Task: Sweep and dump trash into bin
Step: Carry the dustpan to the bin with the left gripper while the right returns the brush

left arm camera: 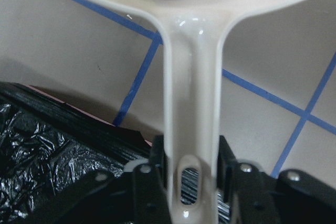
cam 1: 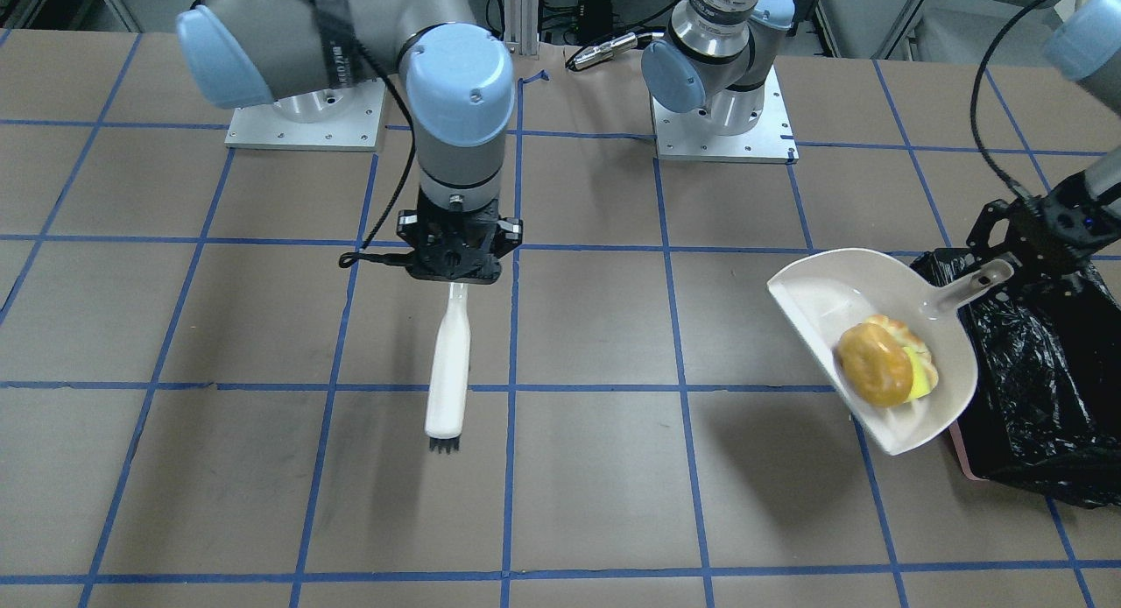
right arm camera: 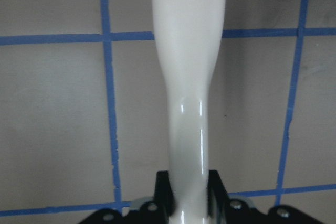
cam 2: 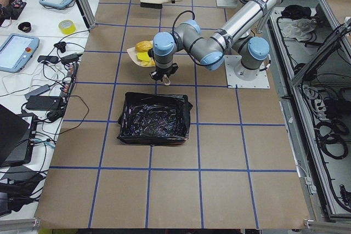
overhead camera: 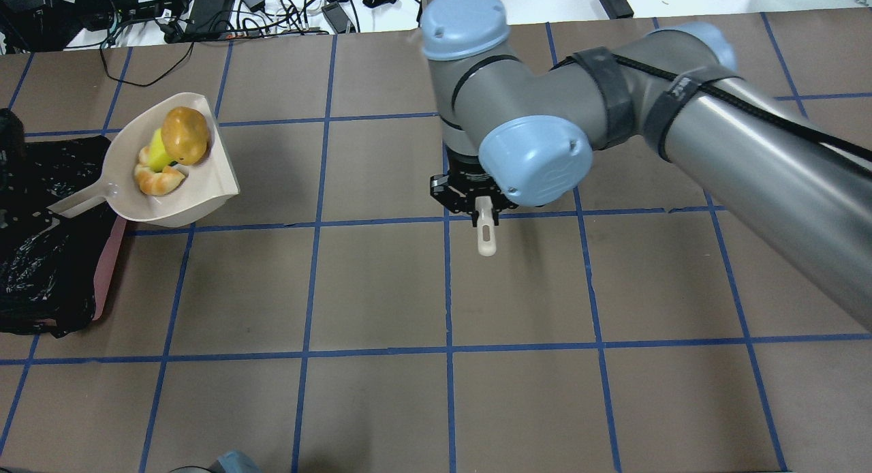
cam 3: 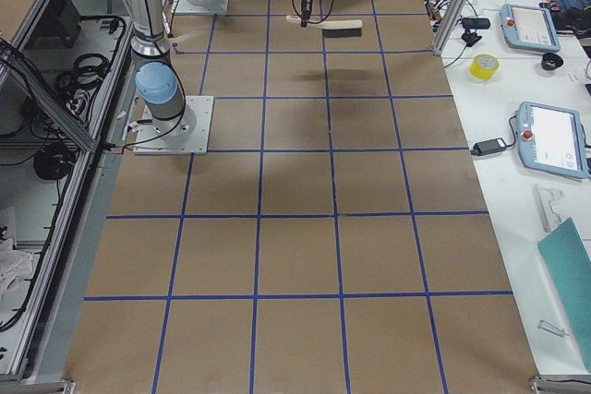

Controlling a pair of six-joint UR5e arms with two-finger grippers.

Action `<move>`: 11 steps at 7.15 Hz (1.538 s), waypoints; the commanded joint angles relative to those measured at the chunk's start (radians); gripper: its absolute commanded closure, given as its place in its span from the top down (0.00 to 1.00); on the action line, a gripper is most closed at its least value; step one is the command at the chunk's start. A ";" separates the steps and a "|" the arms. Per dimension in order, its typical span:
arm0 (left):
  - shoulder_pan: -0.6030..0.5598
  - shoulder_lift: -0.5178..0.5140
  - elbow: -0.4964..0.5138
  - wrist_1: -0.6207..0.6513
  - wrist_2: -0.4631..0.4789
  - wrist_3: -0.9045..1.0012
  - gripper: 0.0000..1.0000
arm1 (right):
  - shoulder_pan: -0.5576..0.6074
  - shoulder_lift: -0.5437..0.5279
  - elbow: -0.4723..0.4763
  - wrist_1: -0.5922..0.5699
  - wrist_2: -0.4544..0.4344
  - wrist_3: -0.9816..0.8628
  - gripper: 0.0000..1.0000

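Note:
My left gripper (cam 1: pixel 1020 258) is shut on the handle of the cream-white dustpan (cam 1: pixel 814 297) and holds it tilted above the table, at the edge of the bin (cam 1: pixel 1042 389). The bin is a pink container (overhead camera: pixel 109 268) lined with a black bag. In the pan lie the golden-brown bun (cam 1: pixel 871 363), the yellow sponge wedge (cam 1: pixel 917 378) and the croissant piece (overhead camera: pixel 158 181). My right gripper (cam 1: pixel 455 271) is shut on the white handle of a brush (cam 1: pixel 448 363), bristles pointing away from the robot, at mid-table. The wrist views show both handles (left arm camera: pixel 191 103) (right arm camera: pixel 189 77) clamped between the fingers.
The table is brown with a blue tape grid (cam 1: pixel 512 389). The arm bases (cam 1: pixel 722 126) stand at the robot's side. Cables and power bricks (overhead camera: pixel 204 9) lie beyond the far edge.

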 commanded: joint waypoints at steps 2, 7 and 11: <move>0.242 -0.018 0.056 -0.044 -0.001 -0.005 0.00 | -0.374 -0.047 0.091 -0.001 -0.036 -0.327 0.00; 0.342 -0.056 0.153 -0.006 0.217 -0.071 0.00 | -0.624 0.109 0.091 -0.223 -0.140 -0.707 0.00; 0.289 -0.065 0.225 0.034 0.474 -0.057 0.00 | -0.635 0.149 0.096 -0.240 -0.139 -0.703 0.00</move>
